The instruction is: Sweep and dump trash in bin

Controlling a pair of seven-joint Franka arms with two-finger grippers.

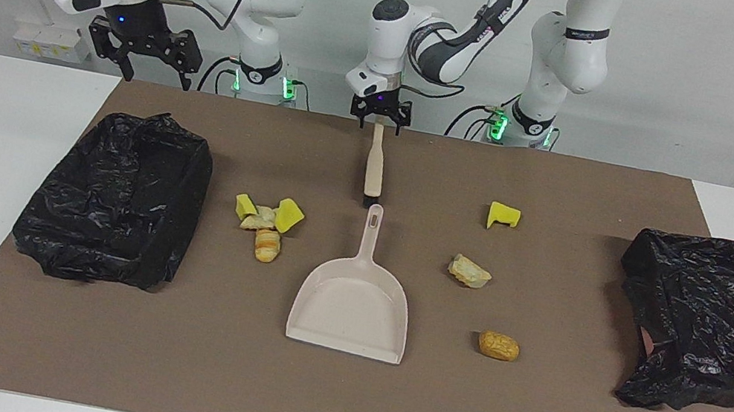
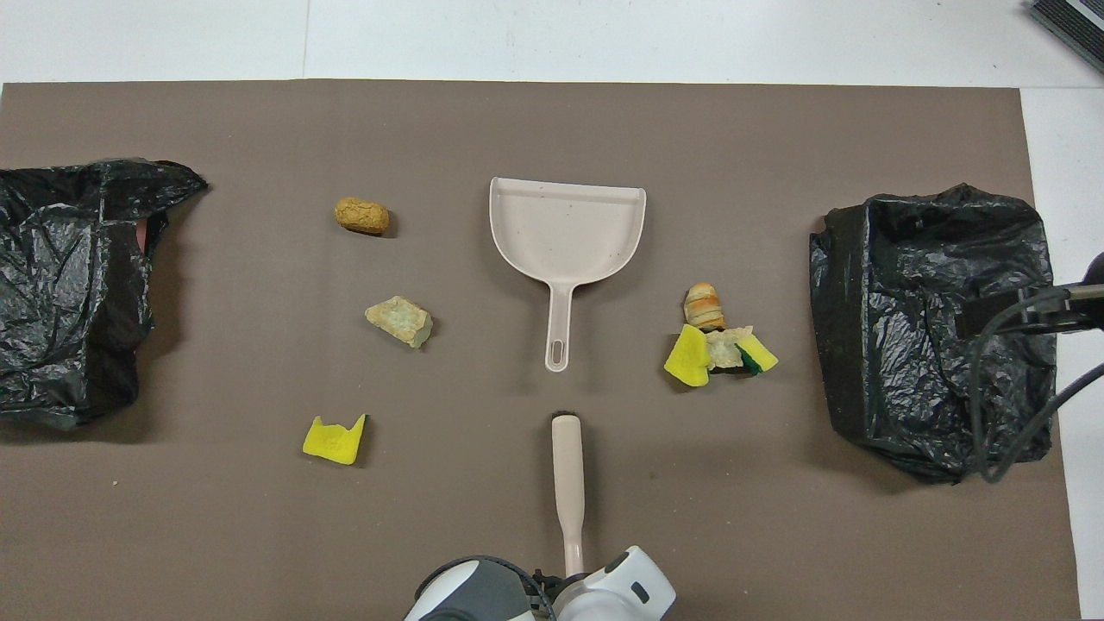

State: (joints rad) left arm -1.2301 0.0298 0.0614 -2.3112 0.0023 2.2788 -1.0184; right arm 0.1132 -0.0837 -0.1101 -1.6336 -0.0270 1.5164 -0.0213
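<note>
Jaws of the left gripper [image 1: 379, 120] stand wide over the robot-side tip of the brush [image 1: 375, 162], one to each side of its handle and not yet closed on it; the brush lies flat with its dark bristle end pointing at the handle of the dustpan [image 1: 354, 300], so a grip at the tip would leave the bristles free to sweep. Trash lies on the brown mat [image 1: 333, 396] to both sides of the dustpan: a cluster of four scraps [image 1: 266, 221] toward the right arm's end, and toward the left arm's end a yellow sponge bit [image 1: 503, 216], a pale lump [image 1: 469, 271] and a golden lump [image 1: 498, 345], well apart from each other. Black-lined bins [image 1: 116, 196] [image 1: 712, 323] sit at either end of the desk, each handy for one arm's dumping; the right gripper [image 1: 143, 48] waits in the air near its own bin, jaws spread and empty.
</note>
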